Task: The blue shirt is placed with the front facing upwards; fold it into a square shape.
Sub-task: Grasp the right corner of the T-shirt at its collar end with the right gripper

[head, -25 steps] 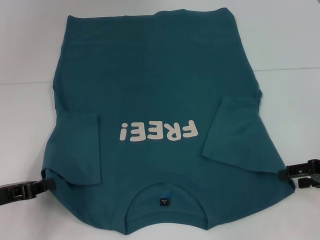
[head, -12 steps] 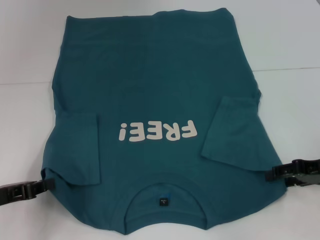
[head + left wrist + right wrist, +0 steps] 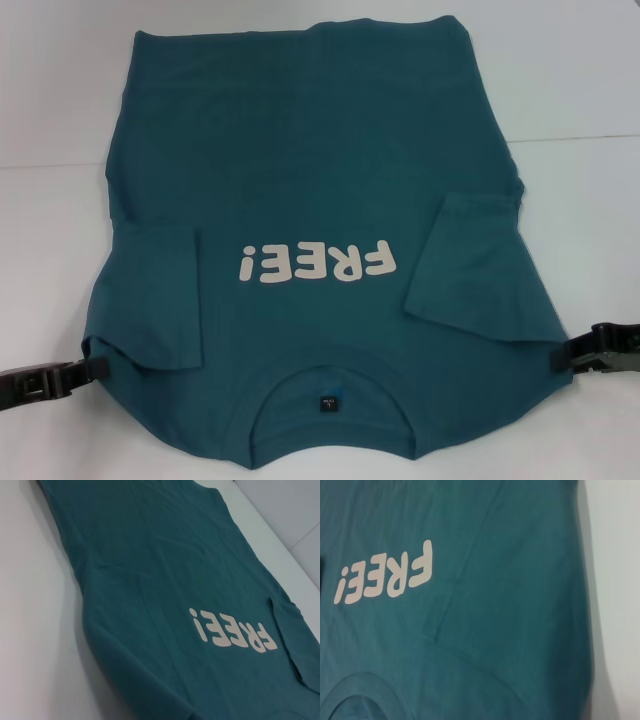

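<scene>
A white bench (image 3: 590, 150) carries the blue shirt (image 3: 310, 180) front-up, collar nearest, both sleeves folded inward. At its near corners the left hand (image 3: 88, 368) and right hand (image 3: 562, 352) touch the shoulders; the left is clenched; whether the right is cannot be told. The hem lies farthest.

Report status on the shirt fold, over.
Left gripper at blue shirt's left shoulder edge, right gripper at right edge. Shirt flat, front up, sleeves folded in. Nothing in the way.

The blue shirt (image 3: 320, 160) is matt cloth (lettering (image 3: 316, 263) smooth, off-white).
</scene>
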